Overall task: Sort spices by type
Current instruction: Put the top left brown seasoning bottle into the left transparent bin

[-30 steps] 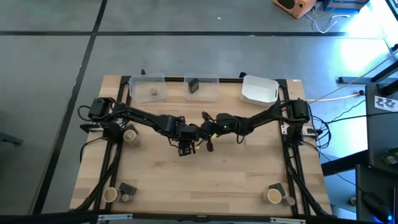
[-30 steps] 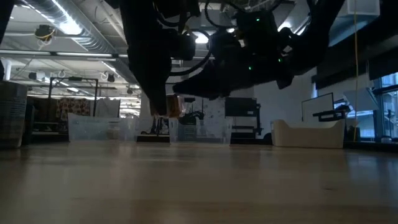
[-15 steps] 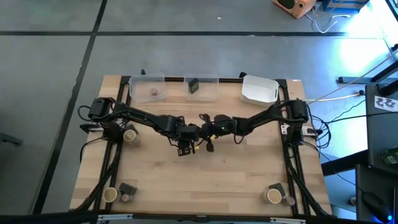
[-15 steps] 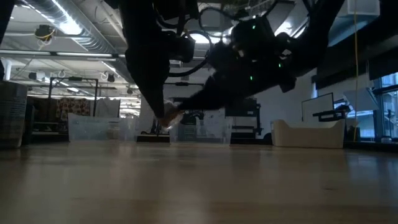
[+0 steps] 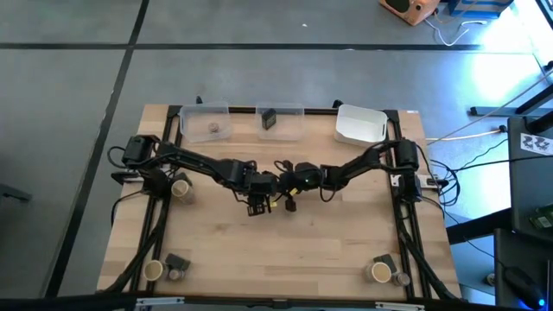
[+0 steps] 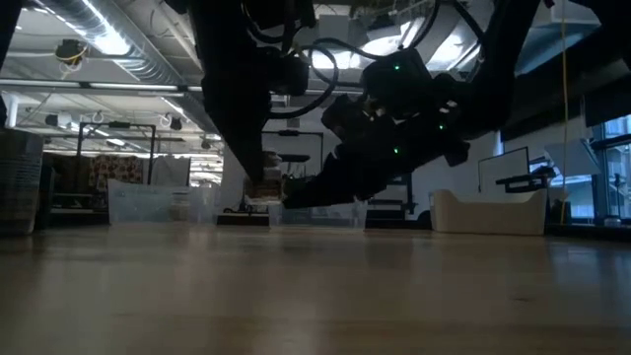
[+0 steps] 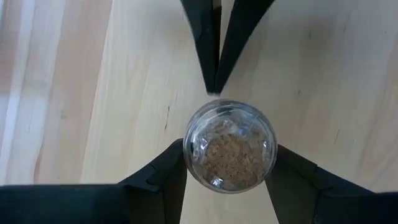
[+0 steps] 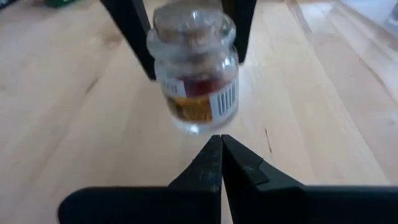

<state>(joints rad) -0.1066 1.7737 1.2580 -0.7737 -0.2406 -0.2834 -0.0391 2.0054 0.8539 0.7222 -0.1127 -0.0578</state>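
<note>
- From above: both arms meet mid-table, left gripper (image 5: 257, 206) beside right gripper (image 5: 289, 202).
- Low view: jar (image 6: 263, 184) hangs above the table (image 6: 315, 296).
- Left wrist: fingers (image 7: 163, 179) clamp the glass jar (image 7: 230, 147).
- Right wrist: fingertips (image 8: 219, 155) pinched together, pointing at it.

Spice jar (image 8: 193, 74) label blurred, its text unreadable; corner containers (image 5: 177, 261) too small to identify

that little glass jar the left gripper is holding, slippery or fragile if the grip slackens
Probably both. The jar looks like smooth clear glass, so it could slide between the left gripper's dark fingers, which grip only its round sides. It hangs above the wooden table, so a drop might crack it. Being round, it would likely roll if it landed sideways.
</note>
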